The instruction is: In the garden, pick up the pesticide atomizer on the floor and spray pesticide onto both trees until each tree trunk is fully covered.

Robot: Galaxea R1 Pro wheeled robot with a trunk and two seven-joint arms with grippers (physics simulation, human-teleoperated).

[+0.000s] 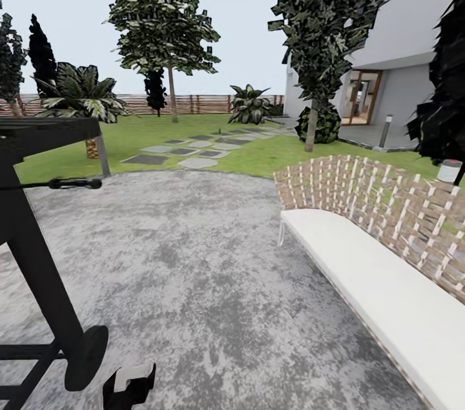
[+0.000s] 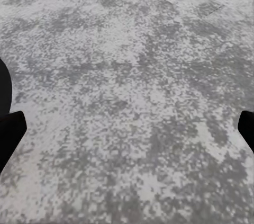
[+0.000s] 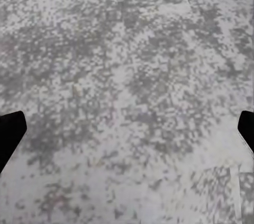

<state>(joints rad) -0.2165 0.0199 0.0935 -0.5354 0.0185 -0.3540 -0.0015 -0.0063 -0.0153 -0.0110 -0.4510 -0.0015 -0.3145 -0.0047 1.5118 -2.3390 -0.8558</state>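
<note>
Nothing seems done yet: both claws, left [image 2: 127, 123] and right [image 3: 127, 123], hang released over gravel [image 1: 194, 255], holding no atomizer, while the trees [image 1: 169, 29] stand far at 12 o'clock.

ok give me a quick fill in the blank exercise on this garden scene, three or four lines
1. The bench with the woven back has a seat cushion coloured ____.
2. The ground under both grippers, left gripper and right gripper, is grey ____.
3. The stepping stones cross the ____ toward the house.
4. Both grippers' fingers are spread wide and hold ____.

Missing words: white; gravel; lawn; nothing
</note>
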